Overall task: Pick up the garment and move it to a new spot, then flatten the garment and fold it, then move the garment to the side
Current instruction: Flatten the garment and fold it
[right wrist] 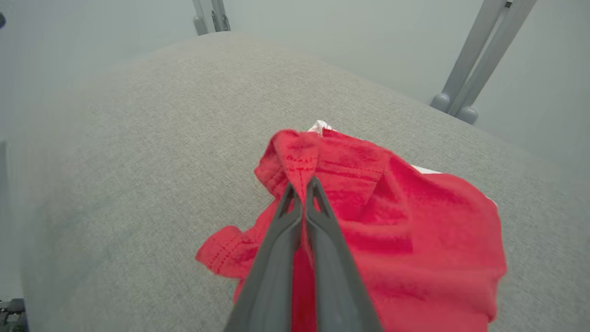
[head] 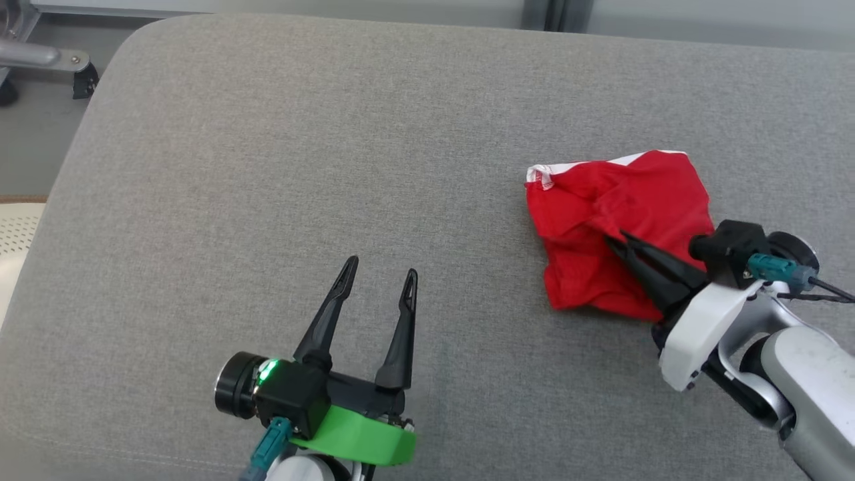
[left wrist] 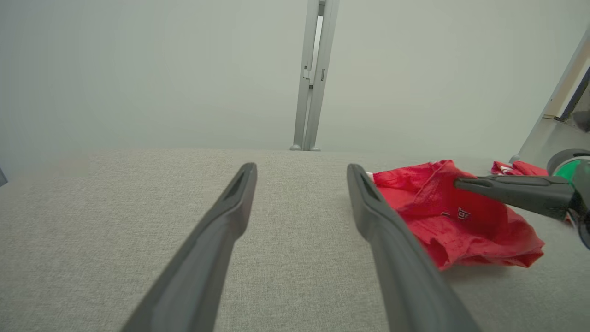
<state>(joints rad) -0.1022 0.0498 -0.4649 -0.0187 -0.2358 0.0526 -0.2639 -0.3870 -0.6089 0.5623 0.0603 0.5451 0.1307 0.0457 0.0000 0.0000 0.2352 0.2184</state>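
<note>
1. The garment (head: 614,220) is a crumpled red item with a white-trimmed edge. It lies on the right side of the grey fabric-covered desk (head: 267,167).
2. The right end effector (head: 614,240) reaches into the garment from its near right side. The fingers point toward the far left.
3. In the right wrist view, the right end effector (right wrist: 302,184) has its two dark fingers pressed together. They pinch a raised fold of red cloth at the tips.
4. The pinched fold stands up as a narrow peak above the fingertips. The rest of the garment (right wrist: 405,221) spreads below and to the right of them and rests on the desk.
5. The left end effector (head: 381,268) has its fingers spread wide, with nothing between them. It is over bare desk surface at the near centre.
6. The garment is well apart from the left end effector, on its right. In the left wrist view, it lies beyond the right-hand finger (left wrist: 392,240).
</note>
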